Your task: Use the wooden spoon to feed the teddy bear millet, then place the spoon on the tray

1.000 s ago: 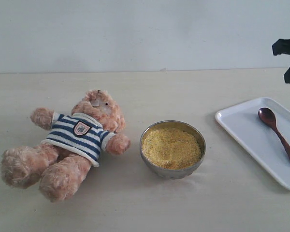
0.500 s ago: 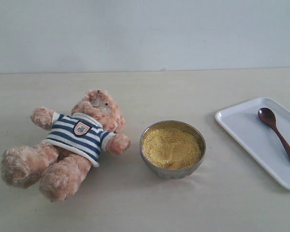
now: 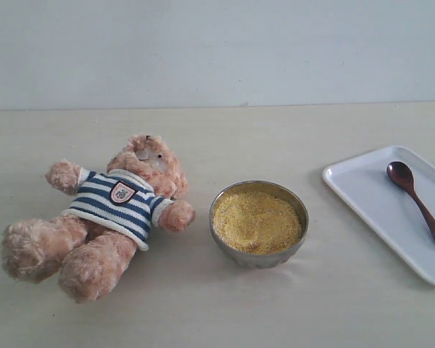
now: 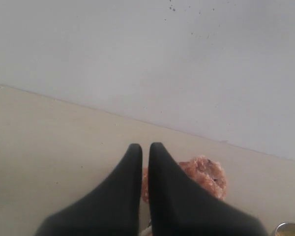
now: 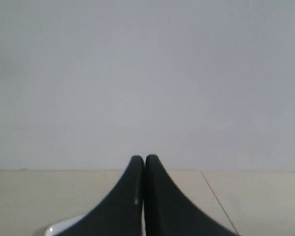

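Note:
The teddy bear (image 3: 109, 210) lies on its back at the left of the table in its striped shirt. To its right stands a metal bowl (image 3: 259, 250) heaped with yellow millet (image 3: 257, 220). The wooden spoon (image 3: 417, 203) lies on the white tray (image 3: 362, 192) at the right edge. Neither gripper shows in the exterior view. In the left wrist view my left gripper (image 4: 145, 147) is shut and empty, with the bear's head (image 4: 206, 174) beyond its tips. My right gripper (image 5: 144, 158) is shut and empty, with a corner of the tray (image 5: 64, 227) beneath it.
A pale wall (image 3: 217, 51) runs along the back of the light wooden table (image 3: 203, 312). The bowl's rim (image 4: 290, 229) peeks into a corner of the left wrist view.
The right arm, visible at the upper right edge of the exterior view a second ago, has withdrawn out of that view. The bear, bowl, spoon and tray have not moved.

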Robot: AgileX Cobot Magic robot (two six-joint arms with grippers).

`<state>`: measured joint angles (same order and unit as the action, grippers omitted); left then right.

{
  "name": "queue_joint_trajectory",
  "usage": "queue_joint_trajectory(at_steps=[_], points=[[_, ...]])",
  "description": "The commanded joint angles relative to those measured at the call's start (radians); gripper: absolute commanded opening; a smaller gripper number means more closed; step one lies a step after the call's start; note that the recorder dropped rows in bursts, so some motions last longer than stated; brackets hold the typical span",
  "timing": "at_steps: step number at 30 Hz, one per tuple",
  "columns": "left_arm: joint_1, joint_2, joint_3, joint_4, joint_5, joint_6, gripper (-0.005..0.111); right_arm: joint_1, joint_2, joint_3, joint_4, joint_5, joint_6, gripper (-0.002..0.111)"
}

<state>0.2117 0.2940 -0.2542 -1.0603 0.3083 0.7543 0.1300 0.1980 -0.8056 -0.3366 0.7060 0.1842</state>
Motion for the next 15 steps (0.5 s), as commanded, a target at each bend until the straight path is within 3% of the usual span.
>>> queue_joint_trajectory(at_steps=[1,8,15], points=[[-0.004,-0.008,0.003,0.004,0.006,0.001,0.005,0.003,-0.121,0.114,0.020,0.048,0.012,0.000],[-0.004,-0.008,0.003,0.004,0.006,0.001,0.005,0.003,-0.155,0.321,0.173,-0.150,-0.014,0.000],[-0.004,-0.008,0.003,0.004,0.002,0.001,0.005,0.001,-0.147,0.442,0.098,-0.300,0.012,0.000]])
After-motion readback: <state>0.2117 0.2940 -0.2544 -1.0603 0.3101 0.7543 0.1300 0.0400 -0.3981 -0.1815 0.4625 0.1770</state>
